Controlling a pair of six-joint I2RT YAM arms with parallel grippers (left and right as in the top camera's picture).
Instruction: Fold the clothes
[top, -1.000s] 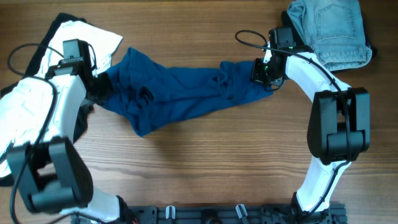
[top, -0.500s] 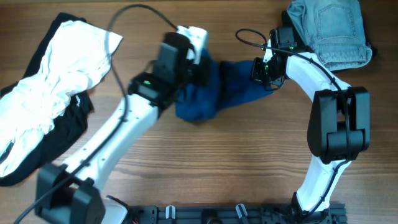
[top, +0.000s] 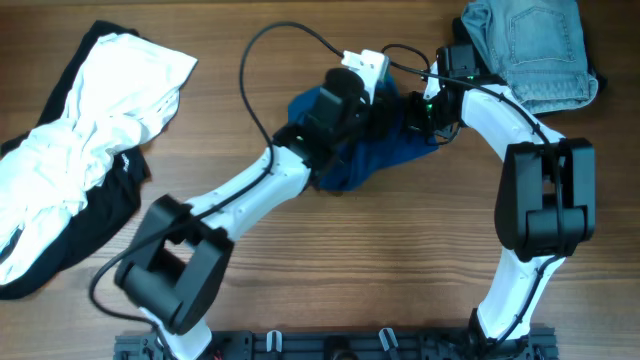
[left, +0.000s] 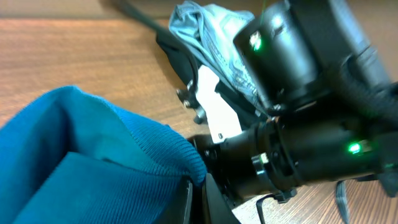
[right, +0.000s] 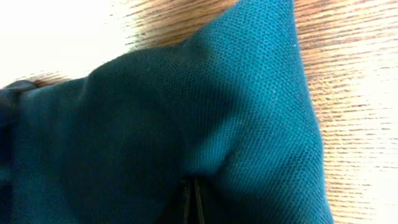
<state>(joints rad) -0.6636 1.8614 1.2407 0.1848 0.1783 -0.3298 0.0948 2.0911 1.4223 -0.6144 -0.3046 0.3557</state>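
Note:
A blue shirt (top: 345, 160) lies bunched on the wooden table at upper centre, doubled over on itself. My left gripper (top: 385, 108) is shut on one end of it and has carried that end right across to the right gripper. In the left wrist view the blue ribbed hem (left: 124, 155) is pinched between the jaws (left: 198, 199). My right gripper (top: 425, 115) is shut on the shirt's other end; the right wrist view shows blue cloth (right: 205, 112) gathered into its jaws (right: 191, 202).
Folded light-blue jeans (top: 530, 45) lie at the top right corner. A white garment (top: 100, 120) over a black one (top: 70, 235) is heaped at the left. The right arm (left: 298, 124) fills the right half of the left wrist view.
My left arm has swept from the far left across to the right, dragging the shirt's left end over onto its right end. The right gripper has stayed put.

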